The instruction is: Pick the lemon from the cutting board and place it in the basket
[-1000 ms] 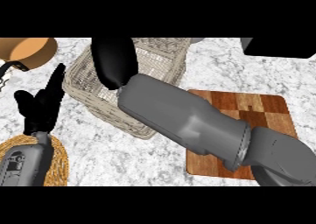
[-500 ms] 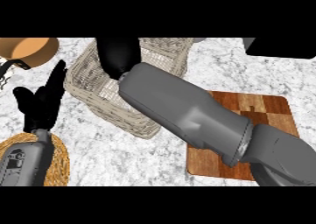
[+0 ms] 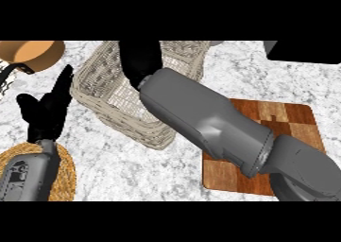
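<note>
right hand [image 3: 141, 59] over basket [image 3: 103, 97] | left hand [image 3: 46, 111] open, left edge

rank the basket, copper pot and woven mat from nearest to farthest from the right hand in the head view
1. basket, upper middle, directly beneath the right hand
2. copper pot, upper left corner
3. woven mat, lower left corner

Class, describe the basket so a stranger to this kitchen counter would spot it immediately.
Start at the marble counter, then find the wooden cutting board on its right side. Left of the board, under the right hand, stands the basket: the only pale wicker container with tall openwork walls.
</note>
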You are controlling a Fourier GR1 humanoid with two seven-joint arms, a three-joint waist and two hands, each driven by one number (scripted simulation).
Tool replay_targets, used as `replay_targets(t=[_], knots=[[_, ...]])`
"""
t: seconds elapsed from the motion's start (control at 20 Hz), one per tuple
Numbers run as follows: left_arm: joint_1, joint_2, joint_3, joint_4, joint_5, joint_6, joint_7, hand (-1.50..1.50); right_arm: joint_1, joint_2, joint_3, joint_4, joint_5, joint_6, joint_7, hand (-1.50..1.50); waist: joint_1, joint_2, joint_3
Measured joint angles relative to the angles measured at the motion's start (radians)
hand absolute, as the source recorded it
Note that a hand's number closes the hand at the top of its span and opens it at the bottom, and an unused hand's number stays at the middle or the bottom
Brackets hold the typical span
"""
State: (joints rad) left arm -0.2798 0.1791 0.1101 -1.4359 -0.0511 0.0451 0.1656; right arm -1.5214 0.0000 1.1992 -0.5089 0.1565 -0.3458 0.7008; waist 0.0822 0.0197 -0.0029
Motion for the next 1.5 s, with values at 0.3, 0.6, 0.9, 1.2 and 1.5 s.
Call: replay_targets(t=[0.3,0.6,0.9,1.2,1.5], knots=[[0.0,-0.007,-0.002,0.008,-0.004,0.005,-0.009,0.0,0.027,0.0,0.01,0.013,0.012,-0.006,-0.019,1.5,0.001,0.0,0.0],[0.003,-0.009,-0.006,-0.005,-0.004,0.002,-0.007,0.0,0.055,0.0,0.027,0.053,0.034,-0.001,-0.033,1.5,0.006,0.002,0.0],[-0.009,-0.013,-0.008,0.007,-0.005,0.002,-0.009,0.0,0.073,0.0,0.029,0.076,0.043,0.016,-0.051,1.5,0.006,0.003,0.0],[-0.001,-0.015,-0.015,-0.009,-0.008,0.0,0.001,0.0,0.102,0.0,0.022,0.081,0.034,0.053,-0.062,1.5,0.01,0.003,0.001],[-0.017,0.002,0.003,0.007,0.001,-0.01,-0.002,0.0,0.111,0.0,0.002,0.074,0.018,0.088,-0.067,1.5,0.009,0.003,0.001]])
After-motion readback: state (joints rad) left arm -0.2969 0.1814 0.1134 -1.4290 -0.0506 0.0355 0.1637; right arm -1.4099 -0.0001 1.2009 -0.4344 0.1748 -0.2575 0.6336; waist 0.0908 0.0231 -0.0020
